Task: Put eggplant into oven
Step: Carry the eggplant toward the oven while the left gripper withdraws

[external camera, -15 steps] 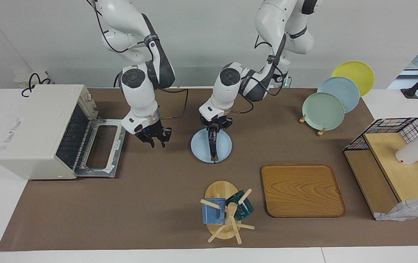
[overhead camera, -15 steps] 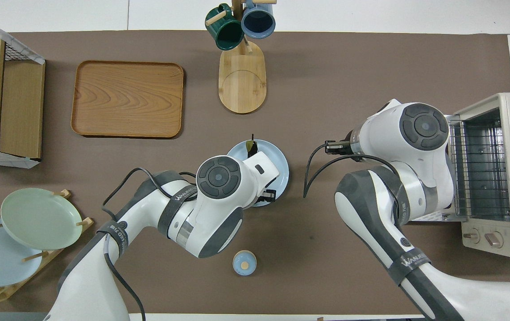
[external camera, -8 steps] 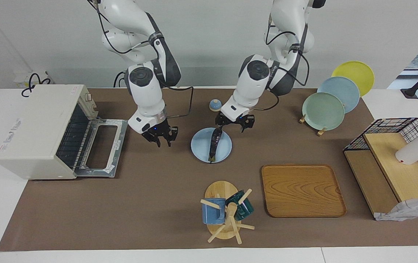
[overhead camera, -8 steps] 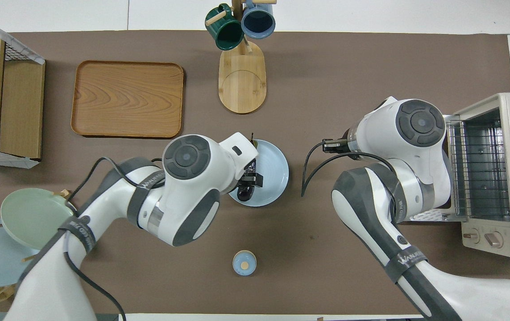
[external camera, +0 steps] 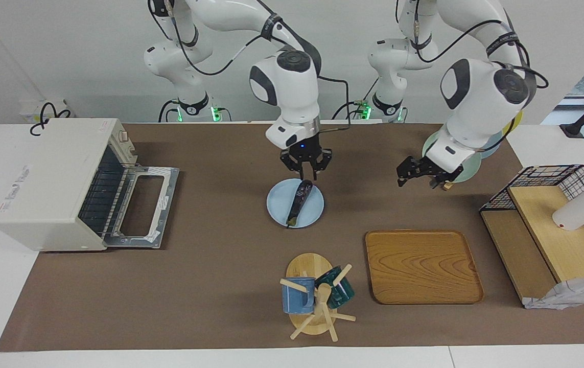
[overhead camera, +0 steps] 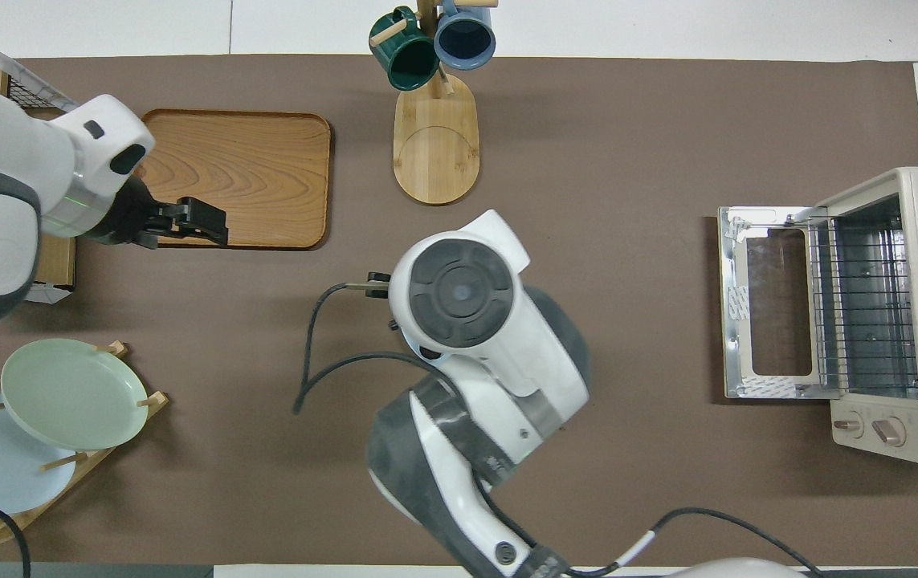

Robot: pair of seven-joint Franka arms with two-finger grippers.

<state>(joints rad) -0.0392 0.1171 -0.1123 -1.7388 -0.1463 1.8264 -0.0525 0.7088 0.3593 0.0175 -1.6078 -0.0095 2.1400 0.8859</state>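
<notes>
The dark purple eggplant (external camera: 297, 201) lies on a light blue plate (external camera: 277, 205) in the middle of the mat. My right gripper (external camera: 305, 173) is open, pointing down high above the plate. In the overhead view the right arm covers both plate and eggplant. My left gripper (external camera: 416, 180) is open and empty, up in the air in front of the plate rack; it also shows in the overhead view (overhead camera: 200, 222) over the wooden tray's edge. The off-white oven (external camera: 49, 179) stands at the right arm's end, its door (external camera: 141, 204) dropped open, wire rack (overhead camera: 864, 309) showing.
A mug tree (external camera: 314, 296) with a blue and a green mug stands farther from the robots than the plate. A wooden tray (external camera: 422, 266) lies beside it. A plate rack (overhead camera: 65, 393) and a wire and wood shelf (external camera: 552, 230) stand at the left arm's end.
My left gripper let go of the eggplant on the plate and drew away toward its own end. My right gripper moved from the oven door to above the eggplant.
</notes>
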